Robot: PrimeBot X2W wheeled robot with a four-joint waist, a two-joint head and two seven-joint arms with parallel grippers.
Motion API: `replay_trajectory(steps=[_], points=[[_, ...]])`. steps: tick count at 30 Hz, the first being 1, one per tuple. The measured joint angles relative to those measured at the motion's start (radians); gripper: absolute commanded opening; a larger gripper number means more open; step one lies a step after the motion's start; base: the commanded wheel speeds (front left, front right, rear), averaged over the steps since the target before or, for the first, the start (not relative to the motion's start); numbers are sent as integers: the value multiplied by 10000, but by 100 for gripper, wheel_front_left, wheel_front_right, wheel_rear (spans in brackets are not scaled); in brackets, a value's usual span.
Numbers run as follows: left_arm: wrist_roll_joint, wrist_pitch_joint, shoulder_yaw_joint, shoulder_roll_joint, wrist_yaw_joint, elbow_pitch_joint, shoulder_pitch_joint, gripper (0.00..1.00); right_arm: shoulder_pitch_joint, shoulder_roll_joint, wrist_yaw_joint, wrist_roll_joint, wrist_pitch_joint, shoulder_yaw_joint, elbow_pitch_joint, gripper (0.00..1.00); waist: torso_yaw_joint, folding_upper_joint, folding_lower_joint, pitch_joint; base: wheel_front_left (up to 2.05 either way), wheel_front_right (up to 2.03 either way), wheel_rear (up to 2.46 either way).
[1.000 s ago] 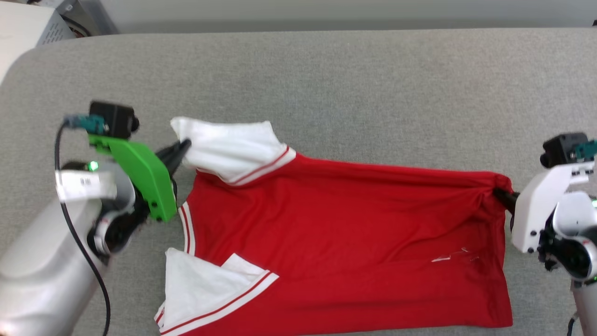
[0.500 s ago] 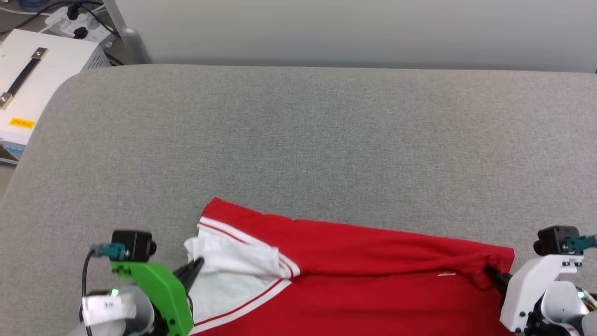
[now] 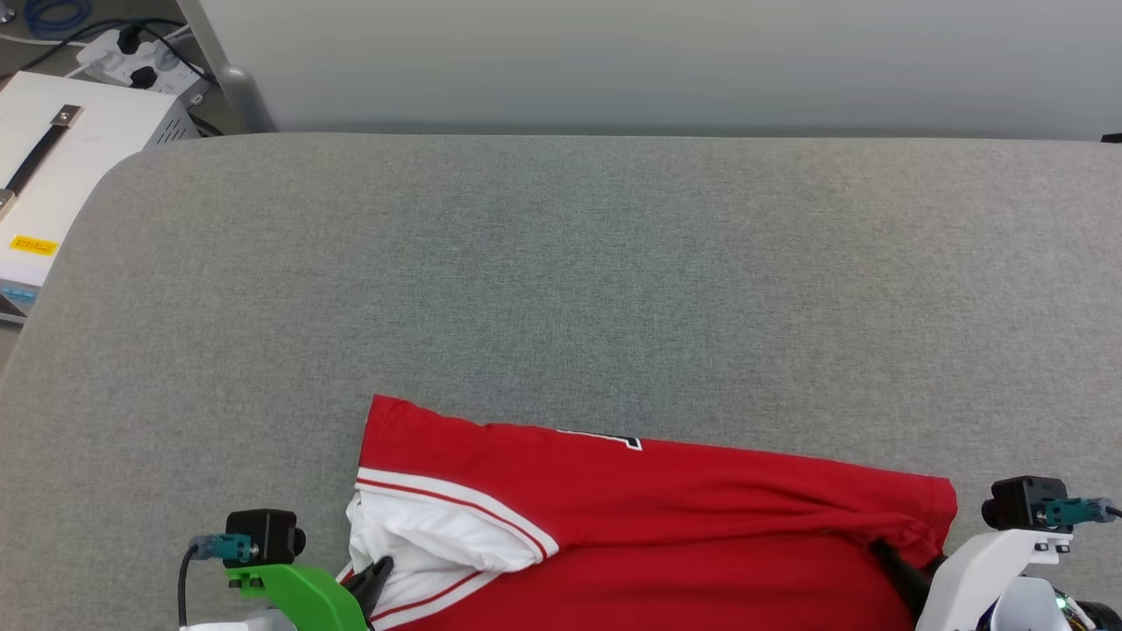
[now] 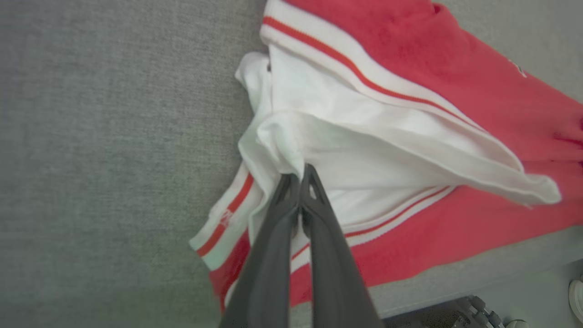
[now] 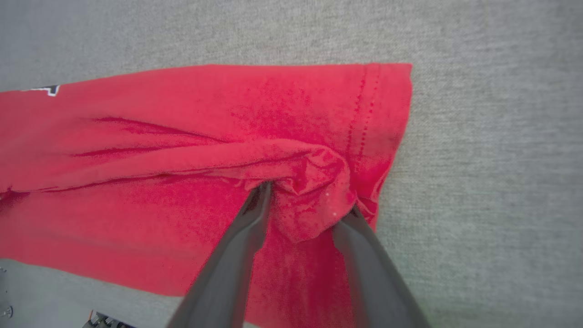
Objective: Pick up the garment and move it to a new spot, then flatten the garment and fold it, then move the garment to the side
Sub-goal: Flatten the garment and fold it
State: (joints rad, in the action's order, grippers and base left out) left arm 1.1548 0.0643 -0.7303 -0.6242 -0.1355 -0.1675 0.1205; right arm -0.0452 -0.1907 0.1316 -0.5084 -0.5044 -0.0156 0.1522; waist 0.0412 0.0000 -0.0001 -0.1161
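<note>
The garment, red with white sleeves and striped trim, lies doubled over on the grey table at the near edge. A sliver of black, white-edged lettering peeks out along its far fold. My left gripper is shut on the white sleeve, its tips pinched together in the cloth. At the hem corner my right gripper stands open, and a bunched lump of red fabric sits loosely between its spread fingers.
A white box with a black handle stands off the table's far left corner, near a power strip and cables. A pale wall runs behind the table. The table's near edge lies just under the garment.
The head camera has tilted up. Both grippers drew the garment's far edge toward me, doubling the garment over. The right gripper's fingers have opened at the hem corner.
</note>
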Motion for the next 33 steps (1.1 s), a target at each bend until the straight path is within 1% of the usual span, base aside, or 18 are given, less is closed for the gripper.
replay_trajectory(steps=[4, 7, 11, 16, 20, 22, 23, 25, 30, 33], points=[[-65, -506, 25, 349, 334, -341, 50, 100, -185, 148, 6, -19, 531, 123, -171, 100, 8, 0, 0, 56, 0, 0, 0], [-261, -1014, 98, 410, 359, -401, 110, 100, -337, 96, 2, -12, 719, 136, -453, 100, -14, 0, 0, 140, 0, 0, 0], [-817, -1760, 263, 418, 334, -142, 376, 100, -362, -90, -2, 132, 880, 27, -1091, 100, -48, 0, 0, 227, 0, 0, 0], [-1486, -2531, 441, 376, 2, 270, 654, 100, -360, -86, 0, 316, 633, -493, -1707, 100, -51, 0, 0, 300, 0, 0, 0], [-2157, -2972, 644, 382, -405, 514, 745, 100, -364, -192, -2, 514, -31, -1060, -1858, 100, -3, 0, 0, 371, 0, 0, 0], [-2614, -3112, 825, 464, -631, 633, 766, 100, -370, -286, -2, 589, -380, -1306, -1860, 100, 36, 0, 0, 399, 0, 0, 0], [-3246, -3191, 1104, 658, -828, 846, 767, 100, -393, -349, -2, 654, -757, -1534, -1854, 100, 125, 0, 0, 388, 0, 0, 0], [-3678, -3195, 1413, 838, -974, 1001, 764, 100, -394, -366, -2, 652, -905, -1557, -1843, 100, 181, 0, 0, 350, 0, 0, 0], [-4813, -3202, 2320, 1361, -1035, 1540, 628, 100, -355, -336, -2, 539, -1116, -1394, -1553, 100, 318, 0, 0, 163, 0, 0, 0], [-5218, -3202, 2621, 1628, -980, 1714, 377, 100, -340, -272, -2, 395, -1275, -1170, -1277, 100, 432, 0, 0, 49, 0, 0, 0]])
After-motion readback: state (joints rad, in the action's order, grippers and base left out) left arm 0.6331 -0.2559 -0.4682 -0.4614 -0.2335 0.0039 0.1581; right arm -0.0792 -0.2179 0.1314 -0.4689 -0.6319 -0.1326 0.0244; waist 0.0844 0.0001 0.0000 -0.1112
